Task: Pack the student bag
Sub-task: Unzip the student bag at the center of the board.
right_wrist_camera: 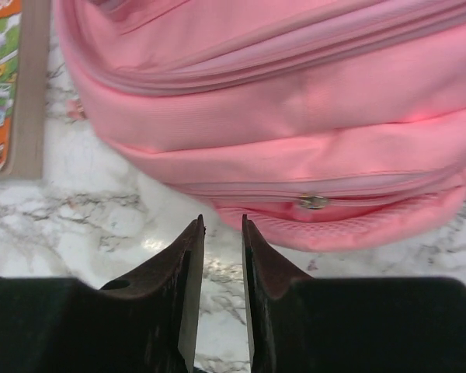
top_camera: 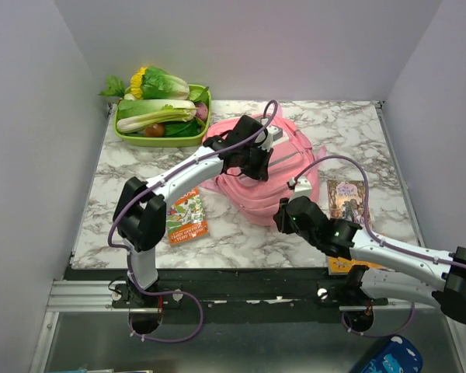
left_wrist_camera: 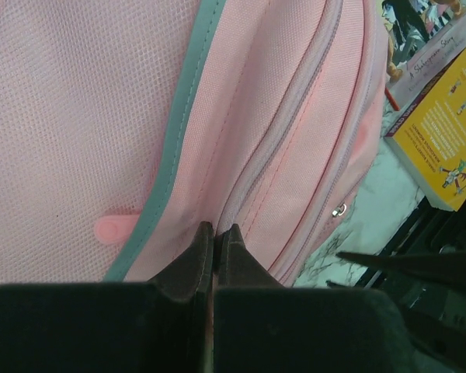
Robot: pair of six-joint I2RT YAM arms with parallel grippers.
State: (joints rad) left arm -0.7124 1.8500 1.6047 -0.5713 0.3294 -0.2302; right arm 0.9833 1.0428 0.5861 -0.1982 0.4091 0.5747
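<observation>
The pink student bag (top_camera: 252,183) lies in the middle of the marble table. My left gripper (top_camera: 252,162) is over its top. In the left wrist view the left gripper (left_wrist_camera: 215,228) is shut, its tips pressed into a fold of the bag (left_wrist_camera: 85,116) beside a zip line; I cannot tell whether it pinches anything. My right gripper (top_camera: 283,214) is at the bag's near edge. In the right wrist view the right gripper (right_wrist_camera: 221,223) is open by a narrow gap over bare marble, just short of the bag (right_wrist_camera: 279,116) and left of a metal zip pull (right_wrist_camera: 314,202).
An orange-and-green book (top_camera: 186,214) lies left of the bag. A purple book (top_camera: 347,198) and a yellow book (top_camera: 343,265) lie to the right. A green tray of vegetables (top_camera: 162,116) stands at the back left. A blue pencil case (top_camera: 390,359) sits below the table edge.
</observation>
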